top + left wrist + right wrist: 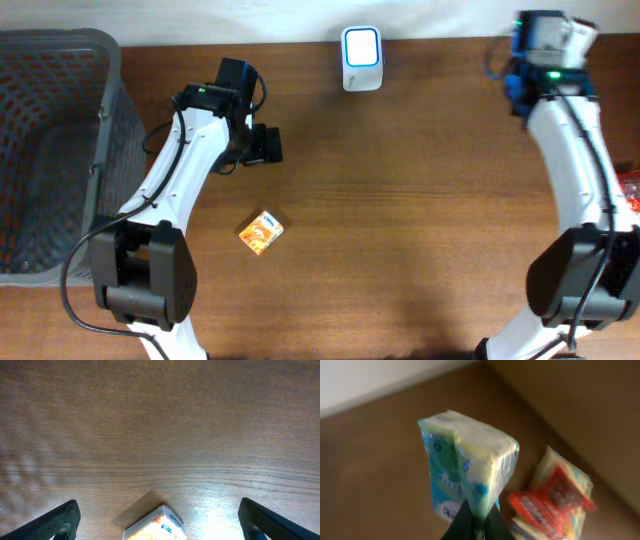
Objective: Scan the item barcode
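Over on the far right corner of the tabletop, our right fingers are pressed together on the bottom edge of a green-and-blue packet. They hold it upright in the air with its printed face toward the wrist camera. We can't make out a barcode on it, the print is too blurry for that. Below and behind it lies a small heap of red-and-yellow packets, also blurred.

From overhead, the white scanner sits at the back edge near the middle. It is well apart from the held packet, which is off to its right.

Our left fingers are spread as wide as they go and hold nothing. They hang above the bare wood with a small orange box lying flat on the tabletop between the two tips in the wrist view. Nothing is touching the box as far as we can see. A grey mesh basket takes up the left edge, beside the left arm.
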Robot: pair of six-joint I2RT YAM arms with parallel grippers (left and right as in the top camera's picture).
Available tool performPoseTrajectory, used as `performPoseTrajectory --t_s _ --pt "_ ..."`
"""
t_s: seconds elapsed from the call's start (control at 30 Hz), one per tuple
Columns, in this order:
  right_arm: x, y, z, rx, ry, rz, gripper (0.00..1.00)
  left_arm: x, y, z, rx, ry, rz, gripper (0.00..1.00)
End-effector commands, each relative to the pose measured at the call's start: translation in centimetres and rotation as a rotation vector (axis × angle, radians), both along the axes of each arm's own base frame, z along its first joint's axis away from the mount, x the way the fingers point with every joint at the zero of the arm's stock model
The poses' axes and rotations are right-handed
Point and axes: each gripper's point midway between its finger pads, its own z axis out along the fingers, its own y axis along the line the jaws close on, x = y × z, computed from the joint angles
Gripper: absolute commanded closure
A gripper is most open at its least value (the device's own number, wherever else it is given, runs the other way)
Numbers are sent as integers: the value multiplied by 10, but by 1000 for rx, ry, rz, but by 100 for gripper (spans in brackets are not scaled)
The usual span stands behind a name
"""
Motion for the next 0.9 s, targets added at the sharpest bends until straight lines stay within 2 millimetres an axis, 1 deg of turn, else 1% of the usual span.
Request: performPoseTrajectory --t_s 0.0,0.1,0.17,0.2,0.23,0.3,0.37,0.4,0.43,0.47,0.5,0.53,0.6,0.63,0.67,0.7,0.73,0.77,0.8,0.83,0.87 --pt "-56 -72 -31 78 52 -288 96 -1 1 3 0 -6 12 1" --pt "-96 -113 -57 159 132 -397 96 -1 1 3 0 -6 12 1" --pt "-113 -133 -68 217 134 -450 96 -1 1 3 0 -6 12 1" --pt "-118 -141 -69 228 125 -467 96 -1 1 3 0 -5 12 1" --pt "-120 -145 -69 237 115 -476 89 -1 1 3 0 -5 12 1" --pt "-124 -149 -71 255 111 -485 59 -1 -1 3 -12 -2 10 1" --pt "-124 -148 -71 254 117 -478 42 -3 -6 3 -43 5 3 1" --pt "-123 -145 -73 267 120 -471 29 -4 -9 3 -58 10 0 1" --pt "-121 -140 -76 300 120 -456 23 -8 -8 3 -55 29 -6 1" --pt "-119 -137 -78 325 117 -442 20 -12 -7 3 -47 42 -33 1" --pt "-117 -131 -78 356 111 -422 17 -14 -7 5 -41 39 -64 1" --pt "-114 -125 -74 389 91 -402 16 -14 -5 14 -40 18 -75 1" --pt "-107 -107 -57 472 22 -338 16 -19 4 46 -52 -50 -57 1" --pt "-104 -95 -48 529 -12 -297 14 -23 9 59 -56 -74 -46 1" --pt "-95 -70 -36 645 -67 -215 11 -32 15 75 -59 -94 -35 1" --pt "-89 -45 -24 759 -112 -134 10 -42 18 82 -57 -85 -32 1" --pt "-81 -19 -11 879 -157 -46 9 -53 20 84 -54 -58 -27 1" --pt "-77 -4 -5 944 -175 1 8 -66 22 82 -47 -9 -24 1" --pt "-73 18 0 1040 -185 63 7 -79 24 77 -37 47 -23 1" --pt "-71 30 3 1084 -183 96 7 -86 26 69 -31 83 -22 1" --pt "-68 45 4 1120 -170 129 7 -95 27 57 -24 129 -22 5"
